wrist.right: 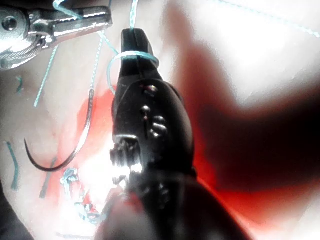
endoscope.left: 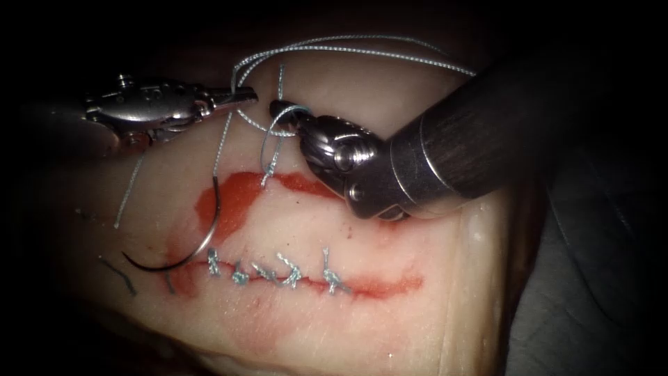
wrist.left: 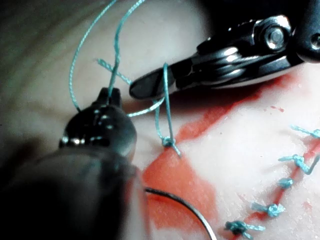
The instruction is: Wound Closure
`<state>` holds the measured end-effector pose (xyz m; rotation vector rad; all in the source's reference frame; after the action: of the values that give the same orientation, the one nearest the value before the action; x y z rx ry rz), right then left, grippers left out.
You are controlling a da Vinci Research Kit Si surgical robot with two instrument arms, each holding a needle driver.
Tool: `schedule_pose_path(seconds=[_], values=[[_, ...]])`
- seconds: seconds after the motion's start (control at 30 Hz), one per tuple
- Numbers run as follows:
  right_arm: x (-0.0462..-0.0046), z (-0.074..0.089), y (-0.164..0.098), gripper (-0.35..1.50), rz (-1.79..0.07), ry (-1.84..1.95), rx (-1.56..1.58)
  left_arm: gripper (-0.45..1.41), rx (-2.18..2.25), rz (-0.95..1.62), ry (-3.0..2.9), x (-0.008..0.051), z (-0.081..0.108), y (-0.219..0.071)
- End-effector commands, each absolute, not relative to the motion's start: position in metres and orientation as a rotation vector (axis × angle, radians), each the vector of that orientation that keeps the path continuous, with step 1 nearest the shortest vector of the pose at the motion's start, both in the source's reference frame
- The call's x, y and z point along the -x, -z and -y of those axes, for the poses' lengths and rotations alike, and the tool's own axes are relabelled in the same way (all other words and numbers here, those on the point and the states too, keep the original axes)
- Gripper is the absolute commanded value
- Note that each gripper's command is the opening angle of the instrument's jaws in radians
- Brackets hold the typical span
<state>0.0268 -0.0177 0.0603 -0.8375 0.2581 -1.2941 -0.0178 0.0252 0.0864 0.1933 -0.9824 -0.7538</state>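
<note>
My left tool (endoscope.left: 247, 96) is shut on the thread (endoscope.left: 348, 50) above the upper red streak, and its long strand arcs away to the right. Just right of it, my right tool (endoscope.left: 276, 108) has a loop of thread wound round its jaws and is shut on the short tail (endoscope.left: 280, 78). Both strands run down to a stitch (endoscope.left: 266, 179) in the tissue (endoscope.left: 390, 327). The curved needle (endoscope.left: 202, 244) lies loose on the tissue at the left end of the cut (endoscope.left: 390, 284), held by neither tool. In the wrist views I see the loop (wrist.right: 135, 56) around the right jaws and the left tool (wrist.left: 111, 92) pinching thread.
Several knotted stitches (endoscope.left: 289, 273) close the cut along its length. Red fluid (endoscope.left: 233, 198) pools above the needle. Cut ends of thread (endoscope.left: 129, 198) lie on the tissue at the left. The right tool's dark shaft (endoscope.left: 480, 132) crosses the upper right.
</note>
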Motion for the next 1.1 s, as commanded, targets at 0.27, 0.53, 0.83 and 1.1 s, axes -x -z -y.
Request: schedule_pose_path(seconds=[0.27, 0.53, 0.83, 1.1], values=[[-0.0286, 0.023, -0.060, -0.35, -0.399, 1.316, 0.853, -0.45, -0.150, 0.939, 0.788, 0.0182, -0.029, -0.089], [-0.0292, 0.027, -0.059, -0.35, -0.465, 1.404, 0.840, -0.45, -0.120, 0.959, 0.757, 0.0203, -0.033, -0.090], [-0.0286, 0.027, -0.059, -0.35, -0.662, 1.891, 1.082, -0.45, -0.111, 0.967, 0.729, 0.0219, -0.036, -0.091], [-0.0284, 0.027, -0.059, -0.35, -0.652, 2.256, 1.312, -0.45, -0.095, 0.972, 0.671, 0.0234, -0.037, -0.091]])
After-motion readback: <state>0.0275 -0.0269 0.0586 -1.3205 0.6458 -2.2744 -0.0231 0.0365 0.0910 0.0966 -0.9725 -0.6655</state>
